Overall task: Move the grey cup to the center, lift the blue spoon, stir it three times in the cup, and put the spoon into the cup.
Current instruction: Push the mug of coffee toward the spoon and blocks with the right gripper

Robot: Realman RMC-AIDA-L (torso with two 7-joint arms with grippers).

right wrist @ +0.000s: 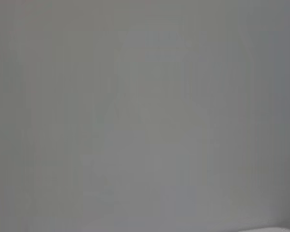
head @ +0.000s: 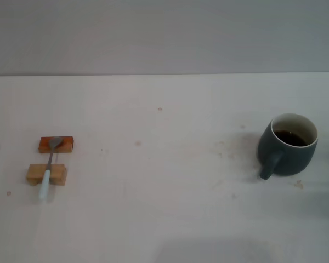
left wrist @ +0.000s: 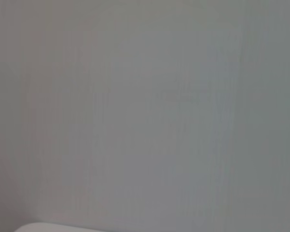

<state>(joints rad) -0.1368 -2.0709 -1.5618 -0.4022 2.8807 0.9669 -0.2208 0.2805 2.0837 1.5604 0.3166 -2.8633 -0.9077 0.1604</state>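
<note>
Resting across two small wooden blocks [head: 50, 159] at the robot's left: the blue spoon [head: 48, 169], metal bowl on the orange-brown far block, pale handle over the lighter near block and overhanging it toward the robot. Probably propped that way to leave a gap under the neck and handle for fingers to close around, rather than lying flat on the bench [head: 153, 186]. Standing upright well apart at the robot's right: the grey cup [head: 288, 145], handle turned toward the robot and slightly inward, dark liquid low inside the cream interior. Off centre still, so the first step not yet done; handle facing suits a reach from the right side.

No arm in the head view. Neither end effector visible in any view, so cannot tell whether wide, narrow or holding anything; both wrist views filled by blank grey wall only, with a sliver of pale edge at one corner.

Pale, whitish bench surface, with faint brown specks and smudges, densest near the cup. Plain grey wall behind, meeting the bench along a straight line.
</note>
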